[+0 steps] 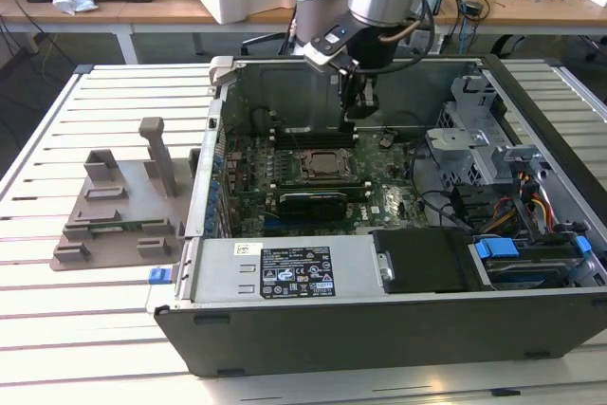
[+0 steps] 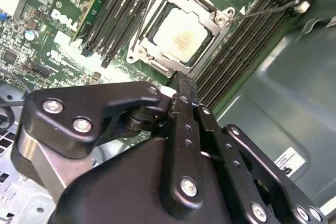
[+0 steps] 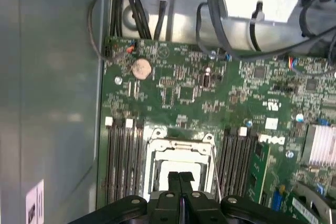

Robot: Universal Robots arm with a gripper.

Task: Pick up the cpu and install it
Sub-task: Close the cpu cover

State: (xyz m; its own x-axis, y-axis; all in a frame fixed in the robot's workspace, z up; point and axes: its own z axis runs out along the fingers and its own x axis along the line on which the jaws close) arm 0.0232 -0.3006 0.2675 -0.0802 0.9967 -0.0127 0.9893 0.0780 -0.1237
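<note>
The cpu point(image 2: 181, 38) is a silver-white square lying flat in the metal-framed socket on the green motherboard point(image 2: 73, 3). The exterior view shows the cpu point(image 1: 327, 166) in the middle of the open computer case point(image 1: 379, 329). My gripper point(image 1: 358, 109) hangs inside the case just above the board, slightly behind the socket. Its black fingertips point(image 3: 180, 179) are pressed together with nothing between them, and they hover over the socket's edge. In the second wrist view my gripper point(image 2: 184, 83) ends just short of the socket frame, apart from the cpu.
Dark memory slots point(image 2: 121, 9) flank the socket on both sides. A grey moulded tray point(image 1: 114, 211) with upright posts sits on the slatted table at the exterior view's left. A labelled power supply point(image 1: 285, 272), drive bays point(image 1: 531, 253) and cables point(image 3: 210, 3) crowd the case.
</note>
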